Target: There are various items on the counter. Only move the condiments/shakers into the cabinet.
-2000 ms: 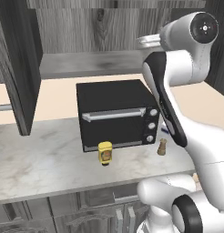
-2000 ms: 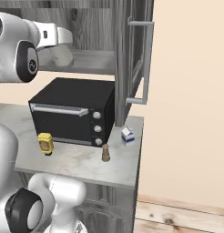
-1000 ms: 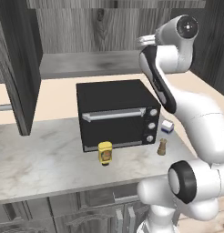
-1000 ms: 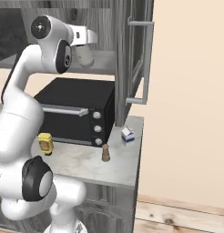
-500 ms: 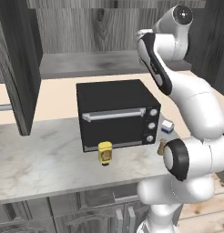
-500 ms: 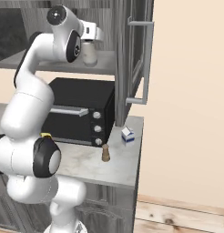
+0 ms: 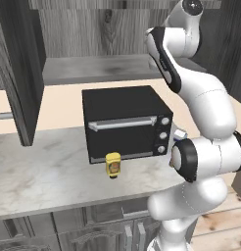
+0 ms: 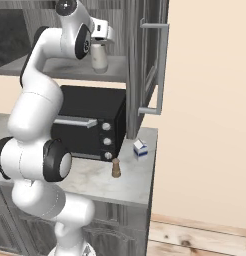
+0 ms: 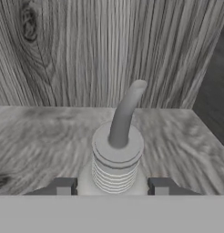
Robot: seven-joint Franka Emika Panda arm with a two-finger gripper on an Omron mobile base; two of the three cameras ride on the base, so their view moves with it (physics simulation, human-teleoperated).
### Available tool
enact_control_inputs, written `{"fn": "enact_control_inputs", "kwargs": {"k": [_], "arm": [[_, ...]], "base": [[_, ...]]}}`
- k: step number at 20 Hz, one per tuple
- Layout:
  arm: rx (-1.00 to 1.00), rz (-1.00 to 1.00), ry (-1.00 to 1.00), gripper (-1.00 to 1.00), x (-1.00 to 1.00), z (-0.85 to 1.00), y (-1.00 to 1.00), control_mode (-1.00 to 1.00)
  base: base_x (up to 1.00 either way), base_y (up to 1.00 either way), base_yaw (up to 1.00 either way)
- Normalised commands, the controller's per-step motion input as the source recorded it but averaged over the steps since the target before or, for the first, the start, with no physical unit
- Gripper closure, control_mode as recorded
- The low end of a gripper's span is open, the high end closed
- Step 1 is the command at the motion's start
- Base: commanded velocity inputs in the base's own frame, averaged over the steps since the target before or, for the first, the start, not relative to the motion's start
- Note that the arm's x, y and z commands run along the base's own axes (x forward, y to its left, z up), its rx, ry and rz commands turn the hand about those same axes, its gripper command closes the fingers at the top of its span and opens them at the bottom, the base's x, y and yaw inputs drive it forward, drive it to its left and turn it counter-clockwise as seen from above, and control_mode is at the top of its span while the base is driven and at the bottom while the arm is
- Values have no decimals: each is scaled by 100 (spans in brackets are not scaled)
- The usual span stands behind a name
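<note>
**Up at the cabinet shelf: white bottle held in the claw**

Above the grey shelf (image 8: 70, 69) of the dark wood-grain cabinet (image 7: 93, 29), the gripper (image 8: 100, 44) is seen clamped around the white bottle (image 8: 99, 59), which hangs upright below the hand. From the hand camera, the white bottle (image 9: 117, 154) is seen between the two dark fingertips (image 9: 63, 185), one at 9 o'clock and one at 3 o'clock of its ribbed neck, both pressed to its body; a curved spout points toward 12 o'clock at the wood-grain back wall. Whether the bottle's base touches the shelf cannot be told.

Directly beneath the shelf, the black toaster oven (image 7: 125, 122) is set on the marble counter (image 7: 49, 171). The yellow squeeze bottle (image 7: 112, 164) stands just in front of the oven's lower edge, at about 6 o'clock of its door. In the right base view, the brown shaker (image 8: 116, 168) is seen upright near the counter's front edge, at 5 o'clock of the oven, and the blue-and-white box (image 8: 140, 148) lies beyond it, near the counter's right end. An open cabinet door (image 8: 147, 60) with a long handle stands just to the right of the held bottle, at its 3 o'clock; another open door (image 7: 17, 68) hangs well to the left in the left base view. Grey panelled cupboards (image 7: 63, 233) are seen under the counter.
</note>
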Motion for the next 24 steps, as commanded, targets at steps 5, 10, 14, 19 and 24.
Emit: {"fn": "enact_control_inputs", "kwargs": {"k": [5, 10, 14, 19, 24], "arm": [[-3, 0, -6, 100, 8, -29, 0, -100], [-7, 0, -9, -100, 29, -33, 0, -100], [-2, 0, -8, -100, 28, -27, 0, -100], [-4, -1, 0, -100, 14, -8, 0, -100], [-1, -1, 0, -100, 6, -2, 0, -100]], "base": [[0, 0, 0], [0, 0, 0], [0, 0, 0], [0, 0, 0], [0, 0, 0]]}}
